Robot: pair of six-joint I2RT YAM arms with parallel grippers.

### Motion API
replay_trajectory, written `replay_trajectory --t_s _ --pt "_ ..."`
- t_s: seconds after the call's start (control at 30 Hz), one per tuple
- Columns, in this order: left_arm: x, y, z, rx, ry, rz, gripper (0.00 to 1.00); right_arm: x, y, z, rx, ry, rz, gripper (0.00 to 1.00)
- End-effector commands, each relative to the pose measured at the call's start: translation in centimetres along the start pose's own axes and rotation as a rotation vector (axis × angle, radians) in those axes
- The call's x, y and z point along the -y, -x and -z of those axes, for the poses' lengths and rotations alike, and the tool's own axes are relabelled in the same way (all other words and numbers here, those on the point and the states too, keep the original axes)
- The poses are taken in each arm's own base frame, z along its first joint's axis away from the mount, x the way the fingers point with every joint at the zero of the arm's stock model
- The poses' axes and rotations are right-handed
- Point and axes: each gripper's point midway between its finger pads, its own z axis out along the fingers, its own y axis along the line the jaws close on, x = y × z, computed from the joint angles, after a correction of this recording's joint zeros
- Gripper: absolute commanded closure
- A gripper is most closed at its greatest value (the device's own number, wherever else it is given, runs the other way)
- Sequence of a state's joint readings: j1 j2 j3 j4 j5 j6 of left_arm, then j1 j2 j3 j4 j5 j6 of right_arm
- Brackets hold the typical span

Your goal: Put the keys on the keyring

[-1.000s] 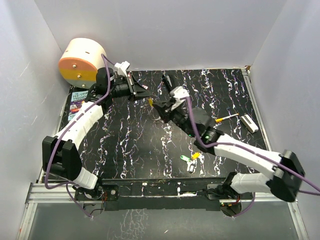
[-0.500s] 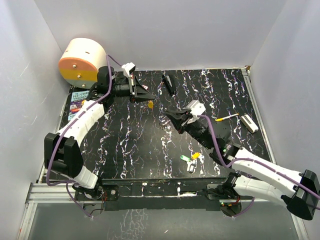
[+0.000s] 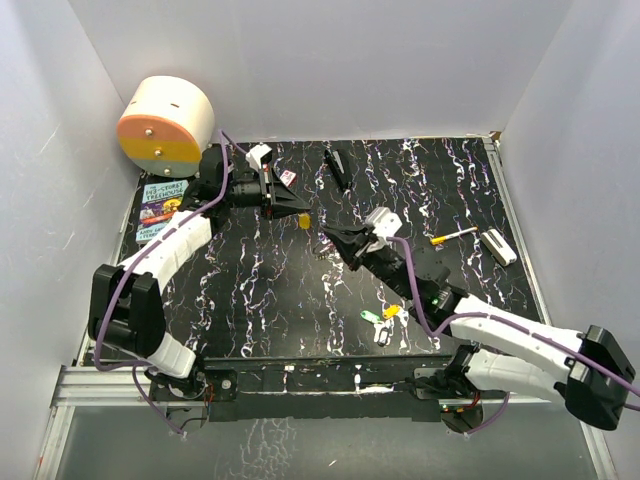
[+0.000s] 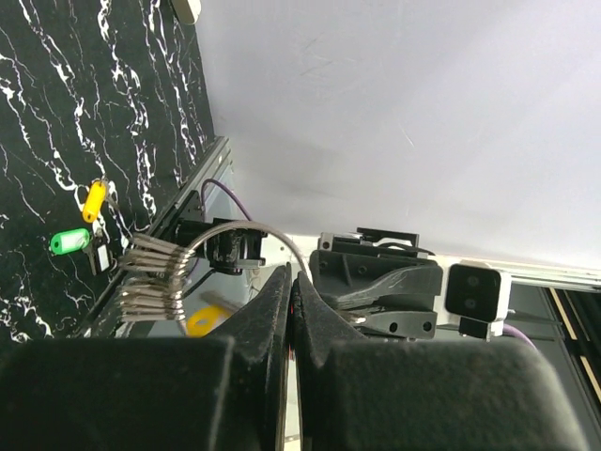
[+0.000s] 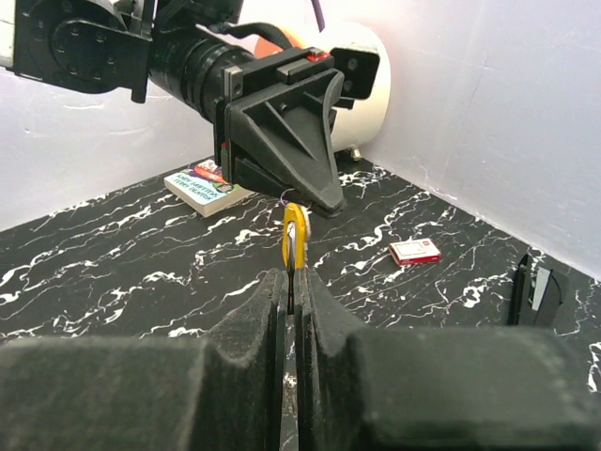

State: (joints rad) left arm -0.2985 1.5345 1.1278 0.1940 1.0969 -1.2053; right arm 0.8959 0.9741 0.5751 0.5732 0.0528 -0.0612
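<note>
My left gripper (image 3: 300, 206) is shut on the keyring (image 4: 246, 225), a thin silver wire ring with a bunch of grey keys (image 4: 150, 279), held above the table. A yellow-orange key (image 3: 303, 221) hangs from the ring; it also shows in the left wrist view (image 4: 200, 322) and the right wrist view (image 5: 295, 230). My right gripper (image 3: 325, 233) is shut, its tips just short of that key and in line with it. A green key (image 3: 368, 318), a second yellow key (image 3: 391, 311) and a white key (image 3: 381, 334) lie together near the front edge.
A round orange-and-cream drum (image 3: 165, 125) stands at the back left, with a book (image 3: 160, 205) beside it. A small red-and-white box (image 3: 288, 177) and a black stick (image 3: 335, 168) lie at the back. A yellow-handled tool (image 3: 452, 236) and a white block (image 3: 497, 246) lie at the right.
My right gripper drew back from the left gripper toward the front right, then edged closer again. My left gripper moved slightly right and forward with the keyring and its hanging yellow key.
</note>
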Motion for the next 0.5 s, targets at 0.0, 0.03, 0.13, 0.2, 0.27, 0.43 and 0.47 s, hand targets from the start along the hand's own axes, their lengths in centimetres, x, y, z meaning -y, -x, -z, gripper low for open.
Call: replay_trajectory --t_s 0.0,0.03,0.13,0.2,0.27,0.43,0.47 --pt "2.7 -0.5 0.7 0.038 -0.037 -0.053 1.0 -0.6 5.1 -1.6 0.199 0.026 -0.082 0.92" --pt "2.7 -0.4 0.7 0.049 -0.033 -0.049 1.0 -0.7 4.9 -2.0 0.201 0.026 -0.099 0.92" --pt "2.6 0.1 0.6 0.083 -0.017 -0.035 1.0 -0.7 4.6 -3.0 0.216 0.016 -0.157 0.92" --pt "2.6 0.5 0.7 0.109 -0.006 -0.029 1.0 -0.6 4.9 -3.4 0.242 0.003 -0.19 0.92" --pt "2.2 0.8 0.7 0.134 0.012 -0.01 1.0 -0.4 5.2 -3.8 0.266 -0.019 -0.207 0.92" --pt "1.5 1.7 0.7 0.197 0.054 0.027 1.0 0.3 5.5 -5.1 0.281 -0.073 -0.219 0.92" --pt "1.5 1.8 0.7 0.205 0.06 0.03 1.0 0.3 5.5 -5.2 0.289 -0.081 -0.226 0.92"
